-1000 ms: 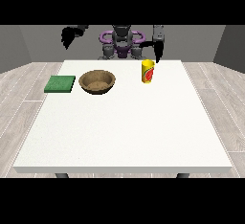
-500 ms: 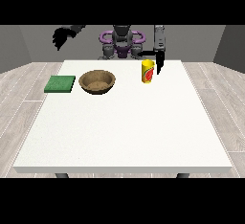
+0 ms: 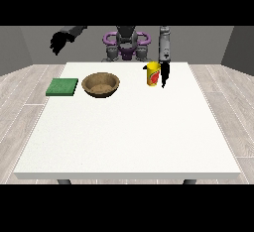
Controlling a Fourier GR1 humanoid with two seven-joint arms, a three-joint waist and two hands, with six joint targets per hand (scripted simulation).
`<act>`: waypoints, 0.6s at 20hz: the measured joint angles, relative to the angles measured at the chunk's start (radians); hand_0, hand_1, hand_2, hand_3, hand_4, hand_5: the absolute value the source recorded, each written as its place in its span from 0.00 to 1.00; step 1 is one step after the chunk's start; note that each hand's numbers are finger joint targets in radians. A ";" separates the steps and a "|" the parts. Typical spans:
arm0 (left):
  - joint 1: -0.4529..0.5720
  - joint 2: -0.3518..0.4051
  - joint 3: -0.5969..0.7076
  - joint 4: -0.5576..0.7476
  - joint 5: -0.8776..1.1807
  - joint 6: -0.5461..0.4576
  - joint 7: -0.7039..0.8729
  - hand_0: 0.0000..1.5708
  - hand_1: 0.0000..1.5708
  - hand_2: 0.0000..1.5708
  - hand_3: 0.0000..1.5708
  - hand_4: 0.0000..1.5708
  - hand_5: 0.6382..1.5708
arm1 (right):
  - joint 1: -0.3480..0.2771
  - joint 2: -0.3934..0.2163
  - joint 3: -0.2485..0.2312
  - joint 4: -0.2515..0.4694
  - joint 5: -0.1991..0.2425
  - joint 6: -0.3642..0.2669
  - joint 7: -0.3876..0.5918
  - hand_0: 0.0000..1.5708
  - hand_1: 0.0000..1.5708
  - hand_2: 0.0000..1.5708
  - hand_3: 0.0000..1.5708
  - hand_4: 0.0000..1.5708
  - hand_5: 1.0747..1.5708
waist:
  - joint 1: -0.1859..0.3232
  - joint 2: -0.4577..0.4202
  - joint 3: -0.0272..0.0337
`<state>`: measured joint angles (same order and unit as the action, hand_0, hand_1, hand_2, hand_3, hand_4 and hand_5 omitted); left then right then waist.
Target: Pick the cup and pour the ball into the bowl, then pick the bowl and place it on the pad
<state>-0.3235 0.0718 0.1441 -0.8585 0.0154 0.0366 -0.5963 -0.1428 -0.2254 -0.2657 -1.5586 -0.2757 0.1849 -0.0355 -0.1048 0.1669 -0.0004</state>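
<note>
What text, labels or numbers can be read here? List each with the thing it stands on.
None can be read. The yellow cup bears a red mark on its side, but no letters can be made out. The bowl, green pad and table show no writing.

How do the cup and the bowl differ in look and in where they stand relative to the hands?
The cup is yellow with a red mark, tall and narrow; the bowl is brown, wide and shallow. The cup has the hand at the view's right close beside it; the bowl has no hand near, and the hand at the view's left is raised off to the side. Both stand upright on the table.
</note>
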 measured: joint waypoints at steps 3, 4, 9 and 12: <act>-0.021 0.005 0.004 0.067 -0.034 0.053 -0.055 0.78 0.78 1.00 1.00 0.85 0.90 | -0.017 -0.018 -0.016 -0.001 -0.025 0.019 0.004 0.00 0.00 0.00 0.09 0.41 1.00 | -0.021 0.019 0.0004; -0.020 0.003 0.004 0.084 -0.051 0.082 -0.079 0.80 0.80 1.00 1.00 0.85 0.91 | -0.024 -0.028 -0.021 -0.009 -0.037 0.027 0.015 0.00 0.00 0.00 0.10 0.41 1.00 | -0.033 0.026 0.0009; -0.044 0.016 0.039 0.139 -0.076 0.191 -0.170 0.82 0.82 1.00 1.00 0.89 0.87 | -0.041 -0.087 -0.066 -0.021 -0.109 0.080 0.055 0.00 0.00 0.00 0.10 0.40 0.99 | -0.072 0.042 0.0084; -0.059 0.014 0.012 0.154 -0.117 0.242 -0.114 0.81 0.81 1.00 1.00 0.89 0.86 | -0.032 -0.112 -0.094 0.021 -0.131 0.101 0.067 0.00 0.00 0.00 0.17 0.41 0.99 | -0.063 -0.004 0.0064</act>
<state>-0.3828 0.0857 0.1565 -0.7044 -0.1014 0.2787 -0.7107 -0.1749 -0.3377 -0.3595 -1.5376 -0.4062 0.2859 0.0319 -0.1675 0.1632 0.0060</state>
